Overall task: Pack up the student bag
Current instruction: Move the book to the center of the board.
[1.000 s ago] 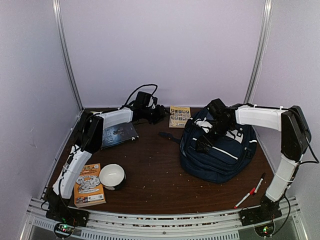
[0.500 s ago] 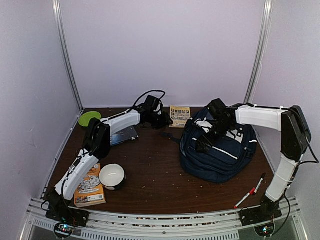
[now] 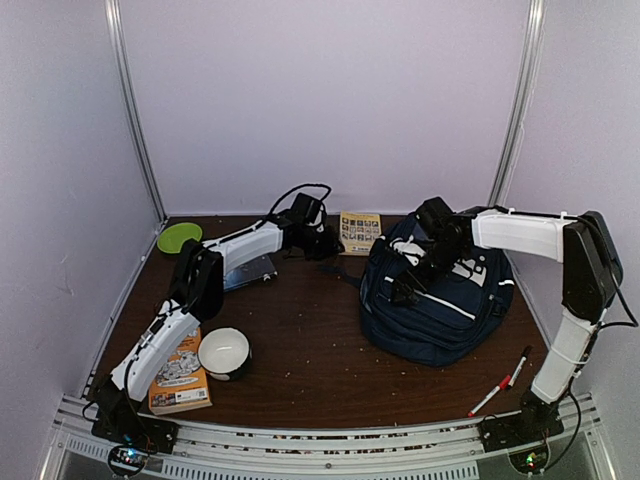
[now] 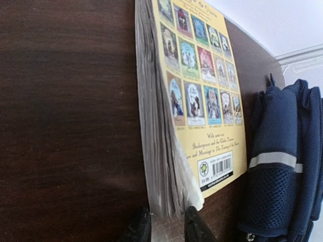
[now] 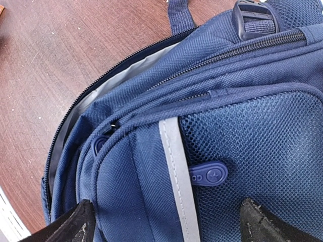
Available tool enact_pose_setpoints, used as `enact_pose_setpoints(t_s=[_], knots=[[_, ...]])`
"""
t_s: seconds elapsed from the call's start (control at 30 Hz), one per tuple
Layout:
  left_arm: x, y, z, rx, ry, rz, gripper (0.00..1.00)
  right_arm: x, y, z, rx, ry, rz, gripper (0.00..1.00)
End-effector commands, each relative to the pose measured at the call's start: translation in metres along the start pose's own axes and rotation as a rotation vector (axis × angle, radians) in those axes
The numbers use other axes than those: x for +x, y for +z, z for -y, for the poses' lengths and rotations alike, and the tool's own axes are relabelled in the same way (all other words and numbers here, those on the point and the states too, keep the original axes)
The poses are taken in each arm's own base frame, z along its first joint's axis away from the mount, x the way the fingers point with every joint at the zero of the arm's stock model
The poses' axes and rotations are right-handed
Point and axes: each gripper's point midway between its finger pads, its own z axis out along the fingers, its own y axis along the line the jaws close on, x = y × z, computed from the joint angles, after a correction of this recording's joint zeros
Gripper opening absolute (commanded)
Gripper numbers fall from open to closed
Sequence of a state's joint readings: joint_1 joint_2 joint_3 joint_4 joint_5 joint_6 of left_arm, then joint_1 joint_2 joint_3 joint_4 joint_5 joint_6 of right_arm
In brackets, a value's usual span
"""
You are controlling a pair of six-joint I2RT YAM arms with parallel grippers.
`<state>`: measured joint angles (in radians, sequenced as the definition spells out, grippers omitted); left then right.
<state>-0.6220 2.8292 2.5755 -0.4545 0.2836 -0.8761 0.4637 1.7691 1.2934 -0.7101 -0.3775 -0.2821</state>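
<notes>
Where the left fingers point(image 4: 195, 229) close narrowly on the page edge of a yellow book point(image 4: 202, 91) at the back of the worktop point(image 3: 300, 345), the right fingers point(image 5: 70, 227) spread wide over the front pocket of the navy bag point(image 3: 435, 300), which lies on the worktop's right side with its main zip open.

walls point(image 3: 330, 100): pale lilac | table point(image 3: 310, 350): dark brown wood | light: even

Navy student bag point(image 3: 440, 310) with pale stripes — yellow paperback point(image 4: 202, 91) patterned with small cover pictures; dark brown desk point(image 3: 310, 340), green plate point(image 3: 178, 237).
</notes>
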Motion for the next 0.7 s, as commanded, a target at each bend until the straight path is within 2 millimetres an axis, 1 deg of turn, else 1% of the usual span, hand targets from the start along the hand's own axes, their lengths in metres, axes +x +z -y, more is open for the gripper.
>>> enact_pose_setpoints(t_s=[0.0,0.07,0.1,0.17,0.2,0.23,0.27,0.33,0.37,0.4,0.43,0.47,0.5,0.57,0.67], knots=[[-0.007,0.003,-0.001,0.070,-0.070,0.011,0.27,-0.029,-0.036,0.007,0.055,-0.017,0.079,1.00],[-0.012,-0.009,0.010,0.102,-0.048,0.038,0.27,-0.060,-0.051,0.018,0.113,-0.027,0.162,1.00],[-0.015,-0.019,0.014,0.105,-0.034,0.063,0.28,-0.075,-0.055,0.025,0.145,-0.014,0.202,1.00],[-0.021,-0.043,0.019,0.123,-0.019,0.133,0.34,-0.104,-0.059,0.033,0.163,0.012,0.268,1.00],[-0.025,-0.058,0.024,0.131,-0.016,0.175,0.37,-0.115,-0.052,0.038,0.172,0.031,0.282,1.00],[-0.027,-0.072,0.025,0.130,-0.015,0.208,0.41,-0.129,-0.051,0.042,0.182,0.040,0.309,1.00],[-0.030,-0.086,0.031,0.145,-0.001,0.241,0.42,-0.141,-0.047,0.048,0.204,0.069,0.327,1.00],[-0.028,-0.108,0.033,0.136,0.010,0.267,0.45,-0.160,-0.031,0.061,0.247,0.123,0.329,1.00],[-0.027,-0.118,0.036,0.142,0.015,0.277,0.45,-0.166,-0.018,0.066,0.260,0.160,0.308,1.00],[-0.025,-0.127,0.038,0.149,0.019,0.284,0.46,-0.176,-0.010,0.067,0.257,0.190,0.300,1.00],[-0.023,-0.135,0.041,0.158,0.020,0.290,0.46,-0.181,0.004,0.067,0.228,0.222,0.274,1.00],[-0.021,-0.143,0.044,0.169,0.022,0.295,0.46,-0.198,0.004,0.067,0.206,0.257,0.301,0.99],[-0.015,-0.147,0.043,0.169,0.020,0.287,0.46,-0.202,0.013,0.069,0.192,0.293,0.301,0.97],[-0.011,-0.159,0.048,0.183,0.032,0.288,0.46,-0.208,0.036,0.073,0.172,0.342,0.303,0.93],[-0.006,-0.177,0.055,0.196,0.051,0.288,0.47,-0.213,0.060,0.084,0.188,0.408,0.315,0.85]])
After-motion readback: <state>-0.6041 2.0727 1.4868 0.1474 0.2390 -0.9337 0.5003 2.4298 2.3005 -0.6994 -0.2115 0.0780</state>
